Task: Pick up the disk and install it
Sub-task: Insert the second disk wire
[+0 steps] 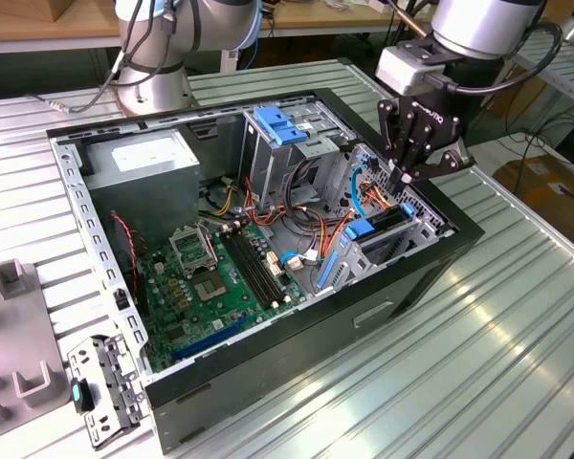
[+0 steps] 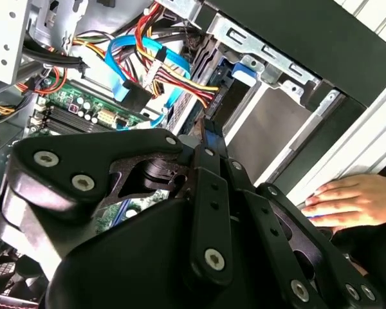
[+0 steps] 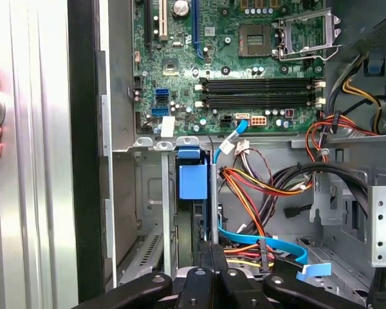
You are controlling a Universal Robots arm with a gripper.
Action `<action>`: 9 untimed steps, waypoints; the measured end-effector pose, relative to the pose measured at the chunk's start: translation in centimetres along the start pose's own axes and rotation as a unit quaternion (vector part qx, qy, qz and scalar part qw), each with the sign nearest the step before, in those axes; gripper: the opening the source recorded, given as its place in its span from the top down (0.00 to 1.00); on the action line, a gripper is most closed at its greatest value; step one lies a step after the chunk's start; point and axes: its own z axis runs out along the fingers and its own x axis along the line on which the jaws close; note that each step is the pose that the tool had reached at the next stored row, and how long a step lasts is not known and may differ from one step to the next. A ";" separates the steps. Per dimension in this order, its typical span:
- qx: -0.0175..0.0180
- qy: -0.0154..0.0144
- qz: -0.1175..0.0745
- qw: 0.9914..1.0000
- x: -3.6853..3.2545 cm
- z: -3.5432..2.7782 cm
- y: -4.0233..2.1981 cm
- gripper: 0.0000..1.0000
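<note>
Blue-railed disk (image 3: pixel 193 182) noted standing on edge in the drive cage (image 3: pixel 149 193) at the front of the open black PC case (image 1: pixel 297 354), beside the motherboard (image 1: pixel 220 277); found gripper (image 1: pixel 408 175) directly over it, fingers (image 2: pixel 209 168) drawn narrow, nearly together, tips near the disk's upper edge; not pinching it, but couldn't tell whether touching; saw red, yellow and blue cables bunched next to the cage; spotted a person's hand (image 2: pixel 350 199) resting on the ribbed metal table just outside the case wall.

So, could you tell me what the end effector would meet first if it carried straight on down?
Most likely the disk with its blue rail, standing on edge in the drive cage directly beneath the end effector; depth is unclear, so I can't tell whether it is already touching.
</note>
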 end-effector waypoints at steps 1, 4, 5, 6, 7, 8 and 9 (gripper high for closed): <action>0.000 0.000 0.000 1.000 -0.03 0.00 0.05 0.89; 0.000 0.007 0.000 1.000 -0.87 -0.06 0.10 0.89; 0.000 0.010 0.000 1.000 -1.31 -0.09 0.11 0.89; 0.001 0.014 0.000 1.000 -1.91 -0.11 0.13 0.89; 0.001 0.017 0.000 1.000 -2.44 -0.17 0.15 0.89; 0.001 0.023 0.000 1.000 -3.08 -0.46 0.16 0.89; 0.001 0.028 -0.001 1.000 -3.49 -0.74 0.18 0.89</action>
